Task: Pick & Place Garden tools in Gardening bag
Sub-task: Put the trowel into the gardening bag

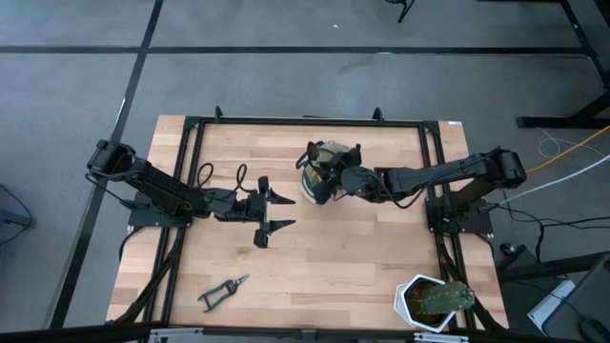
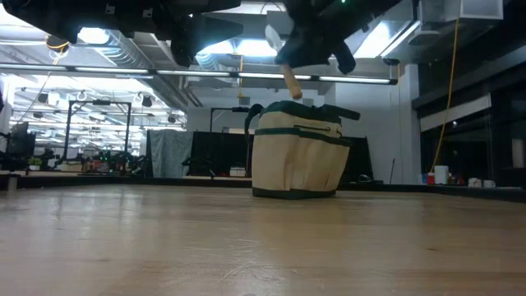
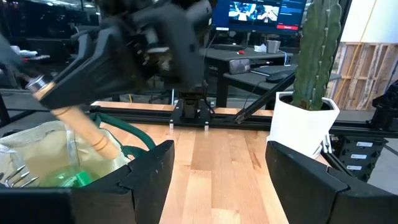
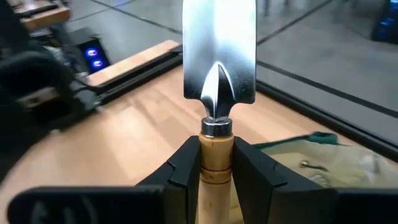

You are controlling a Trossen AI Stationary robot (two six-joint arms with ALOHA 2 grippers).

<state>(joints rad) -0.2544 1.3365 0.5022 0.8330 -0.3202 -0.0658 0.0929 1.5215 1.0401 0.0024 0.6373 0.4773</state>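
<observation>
The tan-and-cream gardening bag [image 1: 322, 164] [image 2: 300, 152] stands upright on the table's far middle. My right gripper [image 1: 324, 181] [image 4: 216, 168] hovers over it, shut on the hand trowel [image 4: 219, 50]. The trowel's silver blade points up and away. Its wooden handle [image 2: 290, 82] [image 3: 87, 130] slants down to the bag's opening. Something green, the spray bottle [image 3: 68, 179], lies inside the bag. The black-handled pruning shears [image 1: 224, 291] lie flat near the front left. My left gripper [image 1: 284, 212] [image 3: 217, 180] waits open, level, left of the bag. My right gripper pinches the trowel's wooden handle [image 4: 216, 152] between its two fingers, just behind the metal collar at the blade end. The fingers [image 4: 180, 171] reach in from the table's right, slanting a little down. The trowel is lifted clear and tilted, free handle end [image 3: 107, 148] lowest, over the bag's mouth.
A white pot with a green cactus [image 1: 434, 300] [image 3: 305, 124] stands at the table's front right corner. A black metal frame [image 1: 315, 121] runs round the tabletop. Bare wood lies between the shears and the bag.
</observation>
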